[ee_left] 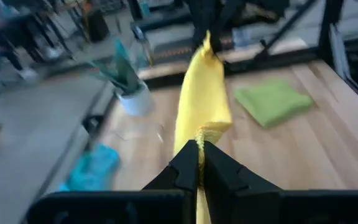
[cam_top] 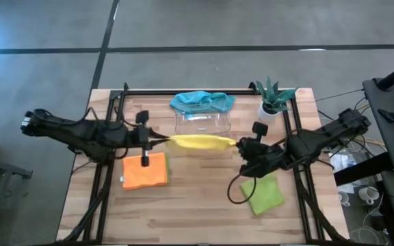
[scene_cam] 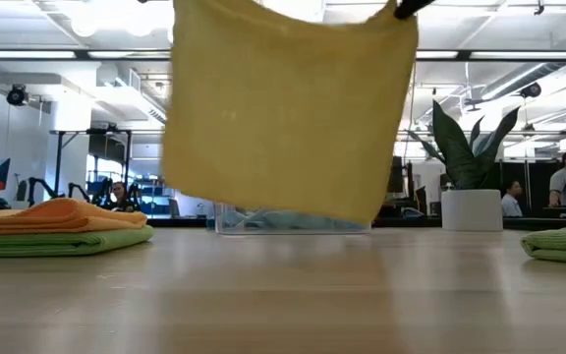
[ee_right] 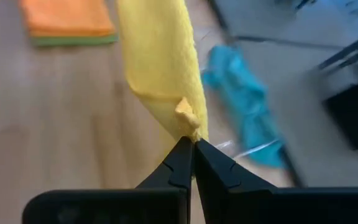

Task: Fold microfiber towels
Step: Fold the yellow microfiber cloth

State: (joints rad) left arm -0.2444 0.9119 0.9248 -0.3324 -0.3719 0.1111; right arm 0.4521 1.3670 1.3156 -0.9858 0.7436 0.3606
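The yellow towel (cam_top: pixel 200 142) hangs spread between my two grippers above the table's middle; in the low view (scene_cam: pixel 288 108) it hangs as a sheet clear of the tabletop. My left gripper (cam_top: pixel 161 141) is shut on its left top corner, my right gripper (cam_top: pixel 238 144) on its right top corner. A folded orange towel (cam_top: pixel 144 170) lies on a folded lime green one (scene_cam: pixel 57 243) at the left. Another folded lime green towel (cam_top: pixel 265 195) lies at the right. The teal towel (cam_top: pixel 202 101) lies over the clear tray's far rim. My left gripper pinches the towel's top corner (ee_left: pixel 199 138) between its two fingers, coming level from the table's left. The towel runs away from the fingers toward the other gripper, lifted clear. My right gripper pinches the opposite top corner (ee_right: pixel 187 119) between its fingertips, coming slanted down from the table's right. The towel hangs below, clear of the table.
A clear plastic tray (cam_top: pixel 204 123) stands just behind the hanging towel. A small potted plant (cam_top: pixel 272 99) stands at the far right. Bare wood (cam_top: pixel 197 205) lies between the two folded stacks toward the near edge.
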